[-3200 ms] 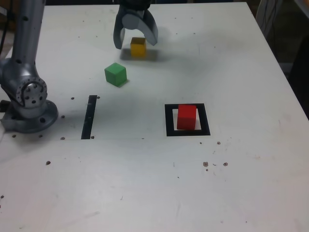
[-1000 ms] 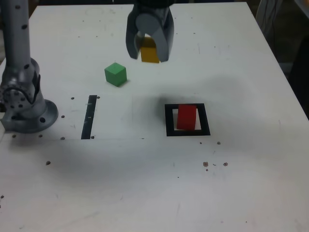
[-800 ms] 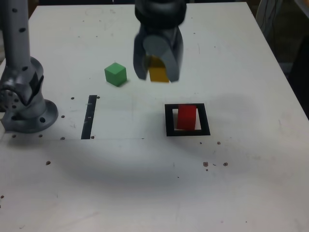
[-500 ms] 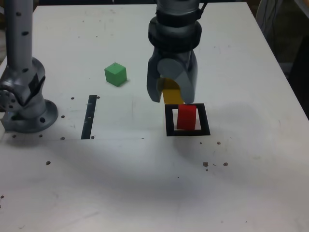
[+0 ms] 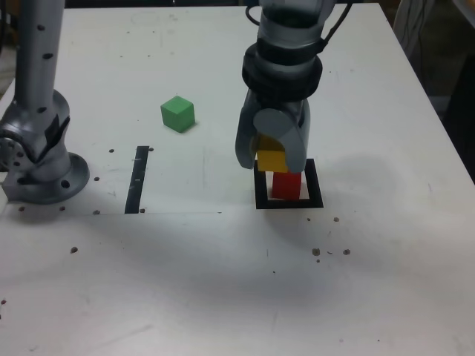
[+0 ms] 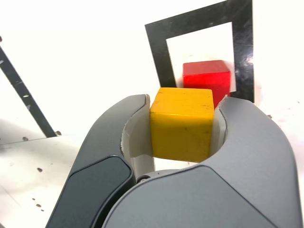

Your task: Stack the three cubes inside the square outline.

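Note:
My gripper [image 5: 272, 152] [image 6: 183, 124] is shut on the yellow cube [image 5: 272, 158] [image 6: 182, 123] and holds it in the air, just above the red cube [image 5: 286, 185] [image 6: 207, 79]. The red cube stands inside the square outline [image 5: 260, 194] [image 6: 159, 40] of black tape. In the exterior view the yellow cube sits a little to the left of the red one, partly covering its top. The green cube [image 5: 177, 113] rests on the table well to the exterior view's left, farther back.
The arm's grey base [image 5: 41, 159] stands at the exterior view's left edge. A straight black tape strip [image 5: 136, 179] [image 6: 23, 96] lies between the base and the outline. Small dark specks dot the white table [image 5: 223, 282].
The gripper closed on the yellow cube at the back of the table, lifted it, and carried it forward and to the exterior view's right until it hung over the red cube.

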`<state>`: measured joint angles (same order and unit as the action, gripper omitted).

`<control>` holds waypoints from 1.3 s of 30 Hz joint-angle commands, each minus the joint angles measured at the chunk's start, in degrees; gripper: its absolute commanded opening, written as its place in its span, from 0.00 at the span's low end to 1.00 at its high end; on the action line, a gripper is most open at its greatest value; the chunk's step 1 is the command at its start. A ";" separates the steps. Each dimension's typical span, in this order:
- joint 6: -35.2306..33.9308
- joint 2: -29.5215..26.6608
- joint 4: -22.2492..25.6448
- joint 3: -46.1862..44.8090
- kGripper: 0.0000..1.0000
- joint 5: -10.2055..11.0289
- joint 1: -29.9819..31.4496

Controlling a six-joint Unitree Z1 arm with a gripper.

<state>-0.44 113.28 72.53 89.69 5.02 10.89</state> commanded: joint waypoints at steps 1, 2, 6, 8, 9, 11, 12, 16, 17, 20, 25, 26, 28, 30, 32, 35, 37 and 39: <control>-0.16 0.19 -0.13 0.63 0.14 0.17 0.02; -0.19 0.32 -0.14 0.79 0.14 0.19 0.01; -0.34 1.21 -0.24 1.48 0.14 0.11 0.01; -0.39 1.73 -0.29 1.74 0.14 0.11 0.01; -0.42 1.98 -0.33 1.82 0.14 0.13 0.01; -0.44 2.45 -0.44 1.89 0.14 0.18 0.01; -0.44 2.74 -0.53 1.90 0.14 0.21 0.01; -0.44 3.58 -0.79 2.05 0.16 0.35 0.01; -0.44 3.79 -0.83 2.09 0.17 0.41 0.01; -0.44 4.34 -0.91 2.26 0.19 0.54 0.01; -0.42 4.82 -0.94 2.67 0.28 0.54 0.01; -0.39 4.86 -0.92 2.72 0.31 0.53 -0.01; -0.29 4.93 -0.86 2.76 0.39 0.50 -0.09; -0.11 5.05 -0.79 2.74 0.52 0.40 -0.26; 0.10 5.18 -0.73 2.61 0.68 0.24 -0.53; 0.30 5.26 -0.75 2.45 0.83 0.12 -0.79; 0.33 5.18 -0.79 2.48 0.88 0.19 -0.89; 0.35 4.96 -0.82 2.62 0.90 0.43 -0.91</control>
<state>-0.18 118.51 71.75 92.11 5.25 10.05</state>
